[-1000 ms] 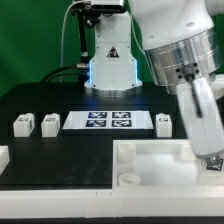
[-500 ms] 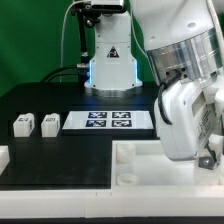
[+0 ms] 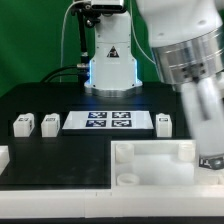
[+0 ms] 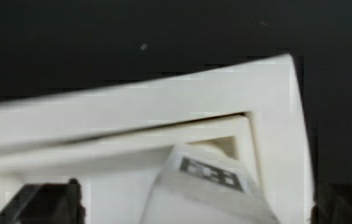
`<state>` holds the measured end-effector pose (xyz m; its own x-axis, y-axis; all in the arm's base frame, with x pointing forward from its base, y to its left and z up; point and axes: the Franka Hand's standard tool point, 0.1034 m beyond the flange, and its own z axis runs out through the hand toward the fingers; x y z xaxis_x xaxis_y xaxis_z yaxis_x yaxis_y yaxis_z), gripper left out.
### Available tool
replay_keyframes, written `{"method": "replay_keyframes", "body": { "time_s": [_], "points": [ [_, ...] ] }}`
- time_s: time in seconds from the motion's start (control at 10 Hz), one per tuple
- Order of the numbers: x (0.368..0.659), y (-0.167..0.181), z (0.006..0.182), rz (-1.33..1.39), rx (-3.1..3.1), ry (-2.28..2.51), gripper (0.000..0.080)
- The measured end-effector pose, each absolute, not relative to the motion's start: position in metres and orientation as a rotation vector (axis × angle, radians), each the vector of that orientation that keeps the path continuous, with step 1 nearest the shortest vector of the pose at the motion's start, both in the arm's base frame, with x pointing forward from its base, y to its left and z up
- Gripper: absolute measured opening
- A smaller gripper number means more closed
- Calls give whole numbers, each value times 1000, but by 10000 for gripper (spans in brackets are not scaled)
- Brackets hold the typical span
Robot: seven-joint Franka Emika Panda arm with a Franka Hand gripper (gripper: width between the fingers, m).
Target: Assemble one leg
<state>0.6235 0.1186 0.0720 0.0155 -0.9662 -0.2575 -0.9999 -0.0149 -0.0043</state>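
My gripper hangs low over the right end of the big white tray-like part. In the wrist view its two dark fingertips stand far apart at the picture's edges, so the gripper is open. Between them lies a white piece with a black-and-white marker, a leg, against the tray's raised wall. I cannot tell whether the fingers touch it. Three more legs stand on the black table: two at the exterior view's left and one right of the marker board.
The robot base stands behind the marker board. A white part shows at the exterior view's left edge. A green wall lies behind the table.
The wrist swung out tilted half a second ago and the gripper is open wider now, still over the tray's right end. The legs and the board have not moved.
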Motion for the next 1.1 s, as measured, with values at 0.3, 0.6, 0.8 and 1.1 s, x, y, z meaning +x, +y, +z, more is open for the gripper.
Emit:
{"method": "replay_keyframes", "body": {
  "time_s": [0.3,0.6,0.8,1.1],
  "points": [
    [623,117,70,227,-2341,1750,649],
    [630,122,70,57,-2720,1134,649],
    [632,119,69,17,-2786,943,649],
    [629,116,67,62,-2685,1212,364]
  ]
}}
